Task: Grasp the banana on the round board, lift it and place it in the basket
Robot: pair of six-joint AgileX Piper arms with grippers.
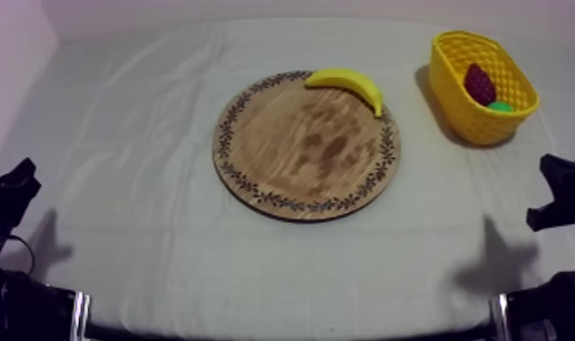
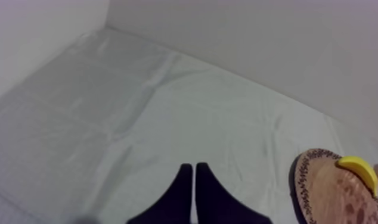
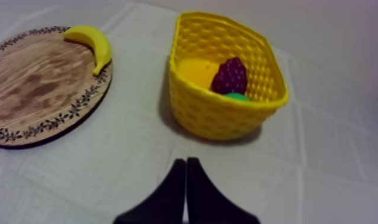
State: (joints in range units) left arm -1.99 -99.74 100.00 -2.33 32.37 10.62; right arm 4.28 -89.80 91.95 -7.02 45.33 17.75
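A yellow banana (image 1: 350,84) lies on the far right rim of the round wooden board (image 1: 282,172) at the table's middle. The yellow basket (image 1: 454,86) stands at the far right and holds a dark bunch of grapes (image 1: 479,83) and something green. My left gripper (image 1: 14,186) rests low at the left edge, my right gripper (image 1: 559,195) hangs above the cloth at the right edge, both far from the banana. In the left wrist view my fingers (image 2: 193,182) lie together over bare cloth, with the board (image 2: 322,196) and banana (image 2: 361,171) off to the side. In the right wrist view my gripper (image 3: 186,170) is shut just short of the basket (image 3: 215,113), the banana (image 3: 96,43) lying beyond on the board (image 3: 30,89).
Walls close the table at the back and left. Grey-white cloth (image 1: 146,118) stretches between the board and both arms.
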